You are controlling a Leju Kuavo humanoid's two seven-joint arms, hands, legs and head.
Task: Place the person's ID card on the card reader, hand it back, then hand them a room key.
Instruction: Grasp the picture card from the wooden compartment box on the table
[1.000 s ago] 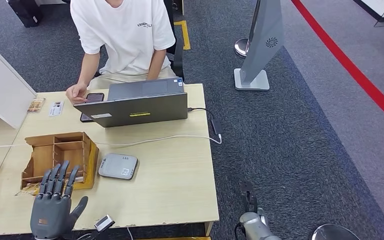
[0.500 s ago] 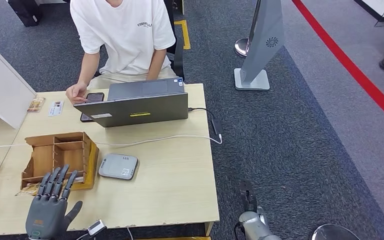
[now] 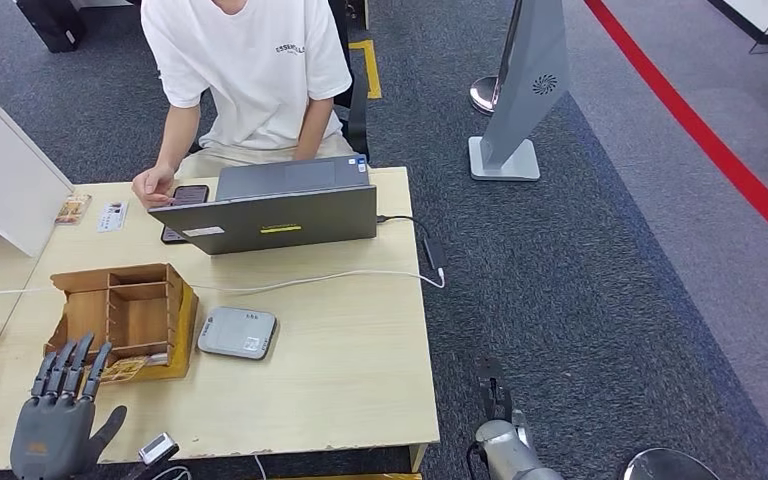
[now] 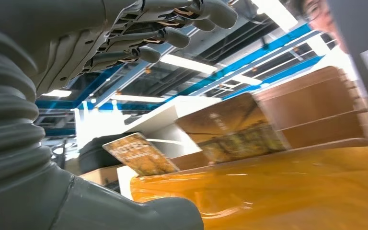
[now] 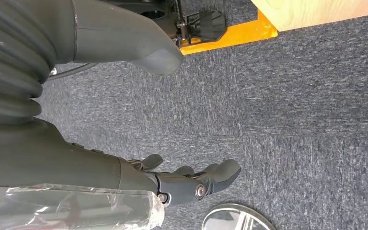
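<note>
Move noted — your left hand (image 3: 55, 425), fingers spread and empty, has moved left along the near side of the wooden organiser (image 3: 125, 315); card reader (image 3: 236, 332) beyond its thumb — no card collected yet.

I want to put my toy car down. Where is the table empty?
Bare wood lies between the grey card reader and the table's right edge, below the white cable. It is crowded around the wooden organizer and laptop.

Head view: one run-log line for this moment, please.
left robot hand: open, empty, near table edge | right robot hand: hanging over carpet | card reader: bare
</note>
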